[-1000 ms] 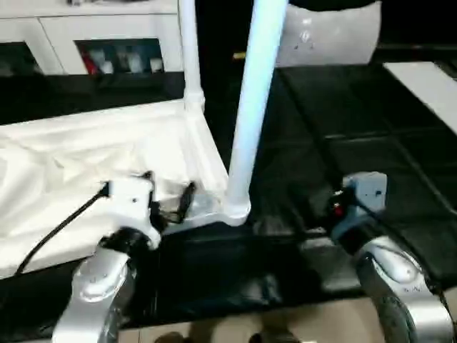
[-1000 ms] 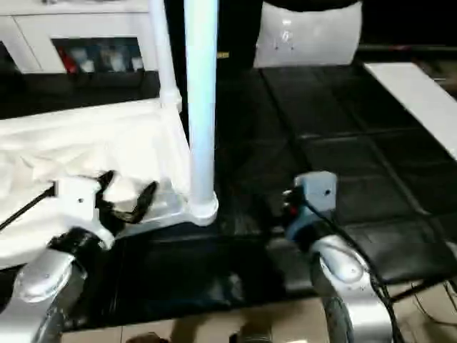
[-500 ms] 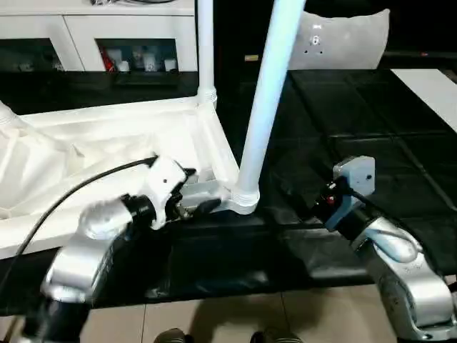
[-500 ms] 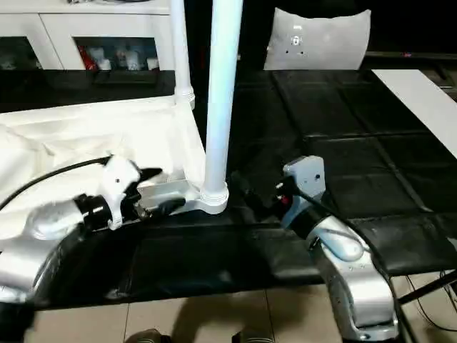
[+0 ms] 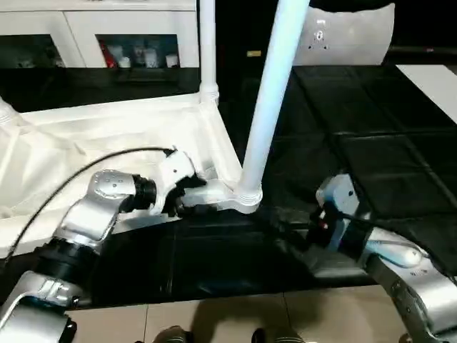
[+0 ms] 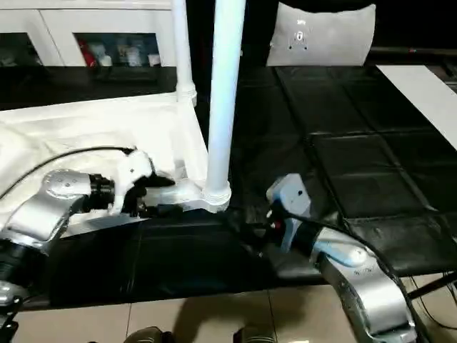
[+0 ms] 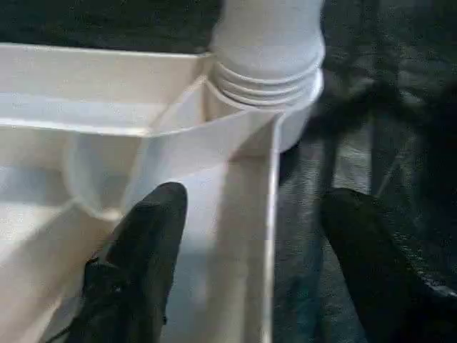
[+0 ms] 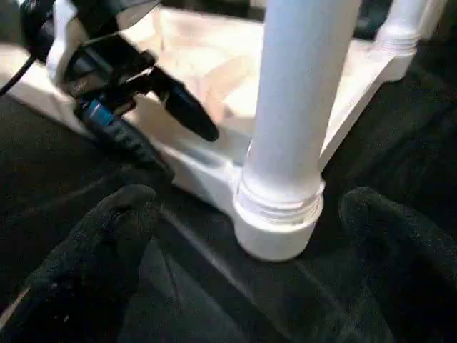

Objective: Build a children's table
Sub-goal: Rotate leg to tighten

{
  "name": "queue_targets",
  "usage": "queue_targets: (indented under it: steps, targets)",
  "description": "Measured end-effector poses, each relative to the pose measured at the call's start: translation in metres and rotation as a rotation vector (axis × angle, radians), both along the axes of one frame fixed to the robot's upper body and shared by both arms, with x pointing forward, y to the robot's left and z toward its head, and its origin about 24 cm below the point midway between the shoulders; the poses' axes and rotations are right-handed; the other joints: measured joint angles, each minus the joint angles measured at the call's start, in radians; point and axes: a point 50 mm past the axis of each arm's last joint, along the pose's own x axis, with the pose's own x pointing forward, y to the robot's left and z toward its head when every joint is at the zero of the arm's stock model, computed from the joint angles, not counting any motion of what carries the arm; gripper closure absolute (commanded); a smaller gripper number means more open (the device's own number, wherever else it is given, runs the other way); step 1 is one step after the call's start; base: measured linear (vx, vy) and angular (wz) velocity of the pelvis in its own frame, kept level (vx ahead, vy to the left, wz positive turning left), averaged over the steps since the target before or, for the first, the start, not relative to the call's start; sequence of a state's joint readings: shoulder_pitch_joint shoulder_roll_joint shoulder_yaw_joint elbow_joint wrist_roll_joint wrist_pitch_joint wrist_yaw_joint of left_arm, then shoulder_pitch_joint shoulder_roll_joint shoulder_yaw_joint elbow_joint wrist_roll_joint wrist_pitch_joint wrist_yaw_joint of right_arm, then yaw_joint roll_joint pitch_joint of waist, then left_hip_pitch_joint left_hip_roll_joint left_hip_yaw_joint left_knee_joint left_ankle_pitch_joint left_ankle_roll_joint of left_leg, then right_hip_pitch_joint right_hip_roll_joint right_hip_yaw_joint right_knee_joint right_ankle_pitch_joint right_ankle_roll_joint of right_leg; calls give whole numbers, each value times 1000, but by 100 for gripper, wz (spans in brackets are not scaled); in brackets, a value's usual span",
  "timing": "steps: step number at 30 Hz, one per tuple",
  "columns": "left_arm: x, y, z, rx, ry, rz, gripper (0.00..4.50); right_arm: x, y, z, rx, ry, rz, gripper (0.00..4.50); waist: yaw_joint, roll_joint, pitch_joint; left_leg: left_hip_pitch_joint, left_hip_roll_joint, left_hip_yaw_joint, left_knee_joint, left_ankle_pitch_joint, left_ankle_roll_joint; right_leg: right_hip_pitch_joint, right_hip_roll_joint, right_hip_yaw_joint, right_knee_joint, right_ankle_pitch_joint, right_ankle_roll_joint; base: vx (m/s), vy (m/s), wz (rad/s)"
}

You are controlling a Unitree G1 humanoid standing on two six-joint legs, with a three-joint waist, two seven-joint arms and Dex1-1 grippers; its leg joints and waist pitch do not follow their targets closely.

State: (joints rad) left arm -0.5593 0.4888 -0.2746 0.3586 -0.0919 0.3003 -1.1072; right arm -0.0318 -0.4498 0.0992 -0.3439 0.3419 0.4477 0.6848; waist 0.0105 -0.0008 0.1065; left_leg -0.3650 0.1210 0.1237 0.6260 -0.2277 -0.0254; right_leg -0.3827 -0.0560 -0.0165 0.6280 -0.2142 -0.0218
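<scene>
2 legs (image 5: 275, 107) seated in upside-down table top (image 5: 107, 136), rest unclear; L gripper (image 5: 191, 200) straddles top's rim, unclamped, R gripper (image 8: 250, 271) open nr corner socket (image 8: 275, 214).

A black padded mat (image 5: 371, 150) carries the white table top (image 5: 107, 143), lying underside up.

A: The two upright white tapered plastic table legs (image 5: 275, 100) run off the picture's top, ends unseen.

B: The small coloured items behind the white cabinet's glass door (image 5: 136, 53) are too blurred to identify.
</scene>
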Motion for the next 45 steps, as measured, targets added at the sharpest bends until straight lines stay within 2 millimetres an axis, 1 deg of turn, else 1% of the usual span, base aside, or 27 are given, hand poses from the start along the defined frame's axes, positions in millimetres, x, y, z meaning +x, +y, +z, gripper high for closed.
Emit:
queue_targets:
  steps: [2, 3, 8, 12, 14, 16, 19, 22, 25, 27, 28, 29, 32, 33, 34, 36, 38, 45]
  targets:
    - [3, -2, 0, 9, 5, -1, 158, 0, 0, 0, -5, 3, 3, 0, 3, 0, 0, 0, 0, 0, 0, 0, 0, 0, 0, 0, 0, 0, 0, 0, 0, 0]
    - [4, -2, 0, 15, 4, 0, 158, 0, 0, -1, -7, 5, 5, 0, 3, 1, 0, 0, 0, 0, 0, 0, 0, 0, 0, 0, 0, 0, -1, 0, 0, 0]
    - [8, -1, -3, 37, 11, 25, 199, 0, 0, -2, -22, 10, -1, 0, 4, 1, 0, -1, 0, 0, 0, 1, -1, 0, 0, 0, 0, 0, -1, 0, 0, 0]
    - [9, 0, -7, 52, 16, 30, 225, 0, -2, -3, -36, 21, -3, 0, 8, 1, 0, -1, 0, 0, 0, 1, -1, 0, 0, 0, -1, 0, -1, 0, 0, 0]
    - [10, 0, -7, 58, 16, 27, 248, 0, -2, -3, -37, 23, -3, 0, 11, 1, 0, -1, 0, 0, -1, 1, -1, -1, 0, 0, -1, 0, -1, 0, 0, 0]
    - [10, -2, -7, 61, 16, 17, 252, 1, -3, -4, -38, 26, -5, 0, 14, 2, 1, -1, 0, 0, -1, 1, -1, -1, 0, 0, -1, 0, -1, 0, 0, 0]
    - [10, -3, -7, 59, 19, 11, 279, 1, -3, -4, -38, 27, -2, 0, 18, 2, 1, -1, 0, 0, -2, 1, -1, -1, 0, 0, -1, 0, -1, 0, 0, 0]
    - [9, -3, -8, 57, 26, 0, 296, 0, -2, -5, -38, 31, 10, 0, 19, 2, 1, -1, 0, 0, -3, 1, -1, -1, 0, 0, -2, 0, -1, 0, 0, 0]
    - [9, -4, -8, 58, 23, -7, 327, -2, 0, -7, -45, 43, 38, 0, 20, 2, 1, -1, 0, 0, -3, 1, -2, -1, 0, 0, -3, 0, -1, 0, 0, 0]
    - [9, -5, -8, 58, 24, -15, 334, -2, 0, -6, -45, 46, 47, 0, 20, 2, 1, -1, 0, 0, -3, 1, -2, -1, 0, 0, -3, 0, -1, 0, 0, 0]
    - [9, -5, -8, 59, 24, -16, 347, -2, 0, -6, -47, 46, 51, 0, 20, 2, 1, -1, 0, 0, -3, 0, -2, -1, 0, 0, -3, 0, -1, 0, 0, 0]
    - [9, -5, -8, 62, 24, -18, 370, -2, 0, -6, -47, 47, 52, 0, 20, 2, 1, -1, 0, 0, -3, 1, -2, -1, 0, 0, -3, 0, -1, 0, 0, 0]
    - [9, -6, -8, 67, 22, -26, 376, -2, 0, -7, -47, 48, 57, 0, 20, 2, 1, -1, 0, 0, -4, 1, -2, -1, 0, 0, -3, 0, -1, 0, 0, 0]
    - [9, -6, -8, 67, 23, -26, 399, -3, 0, -7, -47, 49, 57, 0, 20, 2, 1, -1, 0, 0, -4, 1, -2, -1, 0, 0, -3, 0, -1, 0, 0, 0]
    - [9, -6, -7, 66, 22, -28, 411, -3, 0, -7, -47, 50, 57, 0, 20, 2, 1, -1, 0, 0, -4, 1, -3, -1, 0, 0, -3, 0, -1, 0, 0, 0]
    - [9, -7, -7, 63, 26, -34, 420, -3, 0, -7, -47, 50, 57, 0, 20, 3, 1, -1, 0, 0, -5, 1, -3, -1, 0, 0, -4, 0, -1, 0, 0, 0]
    - [9, -7, -7, 61, 28, -38, 440, -3, 0, -7, -47, 50, 59, 0, 20, 3, 1, -1, 0, 0, -5, 0, -3, -1, 0, 0, -4, 0, -1, 0, 0, 0]
    - [5, -6, -6, 57, -1, -78, 440, -3, 0, -7, -46, 47, 59, 0, 18, 3, 2, -2, 0, 1, -11, 1, -2, -2, 0, 0, -12, 2, -1, 0, 0, 0]
